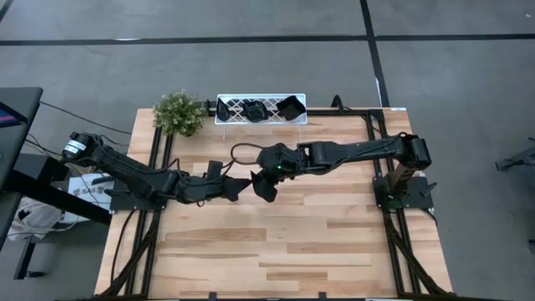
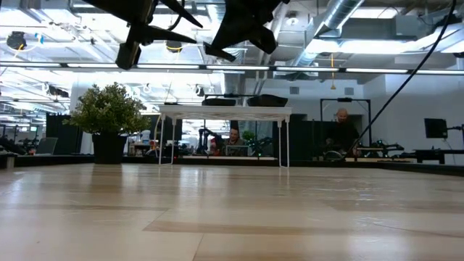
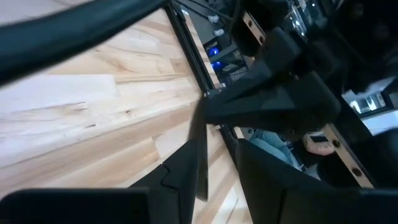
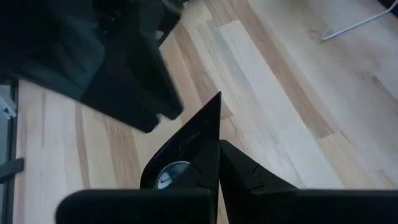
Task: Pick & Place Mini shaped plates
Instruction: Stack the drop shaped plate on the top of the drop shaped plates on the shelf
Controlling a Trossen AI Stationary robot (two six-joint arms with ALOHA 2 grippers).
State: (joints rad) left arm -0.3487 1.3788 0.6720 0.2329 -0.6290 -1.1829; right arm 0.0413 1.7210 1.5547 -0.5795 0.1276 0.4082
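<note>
From above, both arms meet over the middle of the desk, a little toward its far edge. The left gripper reaches in from the left side and the right gripper from the right, their tips almost touching. The right gripper's own wrist view shows what the overhead picture does not — its fingers are closed edge-on around a thin black plate, which sticks up past the fingertips. The left wrist view shows the left gripper's fingers narrowly parted around the edge of a dark flat piece; whether that is the same plate cannot be told. The bulk of the other gripper fills much of each wrist picture and hides the desk behind it.

The low view adds height: both grippers hang well above the desk, near the top of the picture, with nothing under them on the wood.

More black plates sit in the white tray, which stands on thin legs at the far edge of the desk, about midway along it. In the low view two of them show as dark lumps on top of the tray. A small potted plant stands just left of the tray — near the far left corner. People sit at desks in the room behind.
</note>
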